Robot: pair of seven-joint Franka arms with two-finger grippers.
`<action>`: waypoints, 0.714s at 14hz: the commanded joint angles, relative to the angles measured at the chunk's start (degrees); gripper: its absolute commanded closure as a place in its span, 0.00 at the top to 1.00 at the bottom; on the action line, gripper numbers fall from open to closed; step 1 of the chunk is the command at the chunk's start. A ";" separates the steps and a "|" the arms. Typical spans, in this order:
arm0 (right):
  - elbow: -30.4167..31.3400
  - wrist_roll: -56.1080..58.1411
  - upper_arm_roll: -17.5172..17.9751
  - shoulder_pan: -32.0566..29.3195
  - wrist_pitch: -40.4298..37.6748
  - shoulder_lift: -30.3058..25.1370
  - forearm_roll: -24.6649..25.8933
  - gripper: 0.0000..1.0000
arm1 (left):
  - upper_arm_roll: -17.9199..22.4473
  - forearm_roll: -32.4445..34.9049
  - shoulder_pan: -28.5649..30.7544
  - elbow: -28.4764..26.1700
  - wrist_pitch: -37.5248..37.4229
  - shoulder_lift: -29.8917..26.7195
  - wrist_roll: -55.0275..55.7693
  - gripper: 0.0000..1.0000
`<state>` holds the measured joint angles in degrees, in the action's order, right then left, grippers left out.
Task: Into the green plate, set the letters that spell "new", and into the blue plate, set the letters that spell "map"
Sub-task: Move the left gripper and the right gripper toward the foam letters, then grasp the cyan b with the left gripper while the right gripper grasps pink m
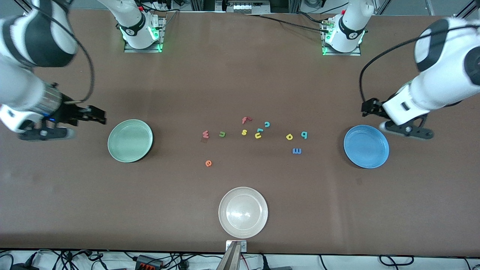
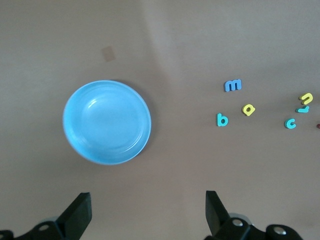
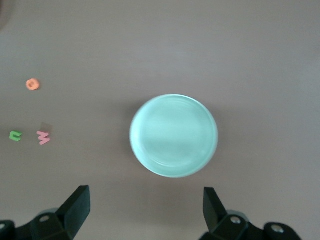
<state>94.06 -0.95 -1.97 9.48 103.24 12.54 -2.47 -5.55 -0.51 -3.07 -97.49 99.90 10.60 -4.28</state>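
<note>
Green plate (image 1: 130,140), empty, stood at nine o'clock of the letter cluster and blue plate (image 1: 366,146), empty, at three o'clock; pink w (image 1: 205,134), green n (image 1: 222,134) and orange e (image 1: 208,163) lay loose toward the green plate, blue m (image 1: 296,151), yellow a (image 1: 289,137) and teal p (image 1: 304,135) toward the blue. Right gripper (image 1: 98,114) hung beside the green plate and left gripper (image 1: 369,106) beside the blue, both spread wide and holding nothing. Risk judged: the yellow u (image 1: 258,135), yellow s (image 1: 244,132) and teal c (image 1: 267,124) crowded mid-cluster, so a colour-led pick could take a decoy, and the thin letters might slip from the fingertips.

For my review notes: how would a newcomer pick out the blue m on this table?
Start at the blue plate toward the left arm's end of the table. The nearest letters form a small trio; the blue m is nearest the front camera, unlike the yellow a and teal p beside it.
</note>
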 commanded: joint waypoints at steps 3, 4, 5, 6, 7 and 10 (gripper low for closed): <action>-0.46 -2.48 -0.32 9.31 6.87 8.45 -0.52 1.00 | 0.19 -0.63 -6.49 1.69 5.29 10.12 -0.99 1.00; -0.54 -3.87 -0.32 11.76 8.10 10.47 -0.61 1.00 | 0.19 -0.72 -8.07 1.61 8.88 12.23 -0.90 1.00; -0.37 -8.06 -0.32 13.44 9.60 12.32 -0.61 1.00 | 0.27 -0.46 -9.31 1.61 11.87 14.34 -0.90 1.00; -0.28 -12.19 -0.32 15.63 10.66 14.16 -0.52 1.00 | 0.19 -0.19 -9.67 1.61 14.25 16.27 -1.60 1.00; -0.28 -13.80 -0.32 17.05 11.19 15.66 -0.61 1.00 | 0.19 -0.19 -9.93 1.69 16.10 18.03 -2.04 1.00; -0.28 -16.17 -0.32 20.13 13.29 18.92 -0.70 1.00 | 0.27 -0.28 -12.48 1.52 18.40 19.63 -3.45 1.00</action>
<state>94.40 -15.03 -1.69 28.00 115.06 29.93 -2.50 -5.86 -0.50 -14.02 -97.37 118.36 29.75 -6.00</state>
